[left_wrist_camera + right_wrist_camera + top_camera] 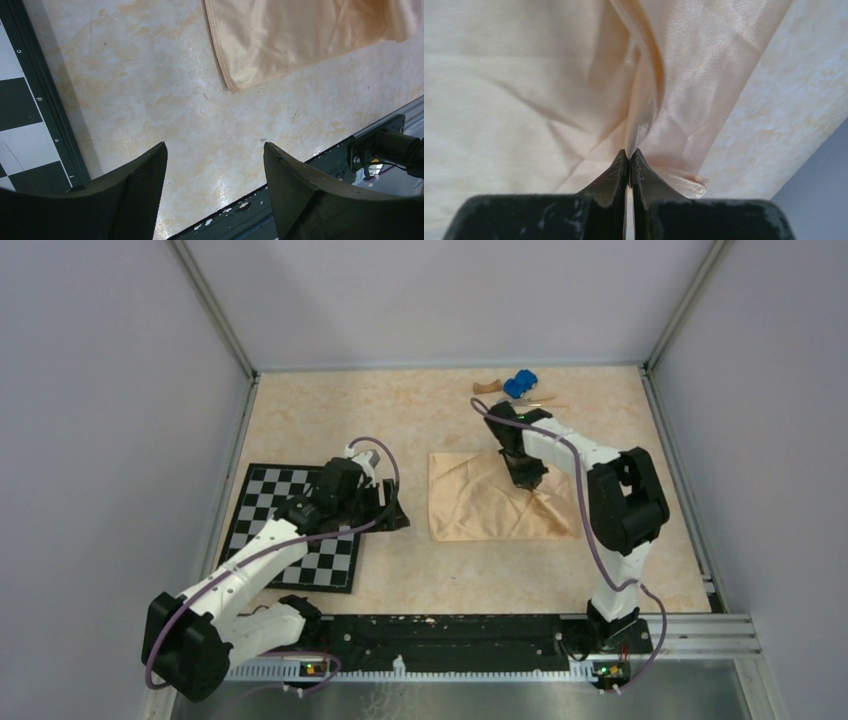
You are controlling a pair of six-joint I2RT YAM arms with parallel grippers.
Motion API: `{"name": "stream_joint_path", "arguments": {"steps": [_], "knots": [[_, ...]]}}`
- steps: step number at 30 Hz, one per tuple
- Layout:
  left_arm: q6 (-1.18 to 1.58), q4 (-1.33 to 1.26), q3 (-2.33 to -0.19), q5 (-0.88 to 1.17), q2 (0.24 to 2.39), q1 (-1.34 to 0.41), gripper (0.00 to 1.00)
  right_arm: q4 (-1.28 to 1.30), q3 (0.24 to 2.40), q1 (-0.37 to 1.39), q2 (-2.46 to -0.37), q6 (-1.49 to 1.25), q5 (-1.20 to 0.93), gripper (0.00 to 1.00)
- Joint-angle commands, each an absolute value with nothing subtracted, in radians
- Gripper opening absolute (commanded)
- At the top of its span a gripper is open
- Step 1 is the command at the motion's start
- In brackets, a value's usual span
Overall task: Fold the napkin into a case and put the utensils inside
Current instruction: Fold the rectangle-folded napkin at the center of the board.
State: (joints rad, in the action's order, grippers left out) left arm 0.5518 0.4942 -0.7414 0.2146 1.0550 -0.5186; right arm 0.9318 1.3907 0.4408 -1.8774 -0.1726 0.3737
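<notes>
Two arms: right jaws pinched shut on a ridge of the peach napkin (549, 100), which lies rumpled, not yet a strip, mid-right on the worktop (330, 420), right of the checkerboard mat (262, 502). Left jaws wide open, empty, over bare worktop between mat and cloth. Step looks like an early fold; next needs carrying the pinched edge across flat. Far off lie the utensils (537, 400), beside blue toy car (520, 383) and wooden block (487, 388), well apart; nothing blocks.

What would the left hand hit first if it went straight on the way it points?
The open left hand would probably meet bare table, short of the napkin corner; depth is unclear.
</notes>
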Motion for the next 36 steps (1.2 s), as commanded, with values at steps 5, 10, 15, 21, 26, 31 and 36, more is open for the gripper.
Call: {"name": "stream_joint_path", "arguments": {"steps": [5,10,15,21,26,31,36], "knots": [[0.58,0.455,-0.718,0.198,1.013,-0.515,0.75,1.036,1.611,0.646,-1.996,-0.3,0.333,0.0],[0.595,0.443,-0.689,0.19,1.003,-0.515,0.75,0.994,1.659,0.664,-2.008,-0.35,0.191,0.0],[0.61,0.42,-0.646,0.204,1.006,-0.515,0.75,0.951,1.692,0.664,-2.02,-0.388,0.045,0.0],[0.616,0.414,-0.634,0.211,0.998,-0.514,0.75,0.943,1.733,0.664,-2.047,-0.422,0.005,0.0],[0.614,0.419,-0.634,0.206,0.991,-0.515,0.76,0.939,1.77,0.664,-2.081,-0.445,-0.038,0.0],[0.614,0.424,-0.632,0.203,0.981,-0.514,0.76,0.934,1.802,0.664,-2.108,-0.468,-0.067,0.0],[0.614,0.427,-0.627,0.199,0.976,-0.514,0.76,0.935,1.825,0.667,-2.123,-0.48,-0.082,0.0]]}}
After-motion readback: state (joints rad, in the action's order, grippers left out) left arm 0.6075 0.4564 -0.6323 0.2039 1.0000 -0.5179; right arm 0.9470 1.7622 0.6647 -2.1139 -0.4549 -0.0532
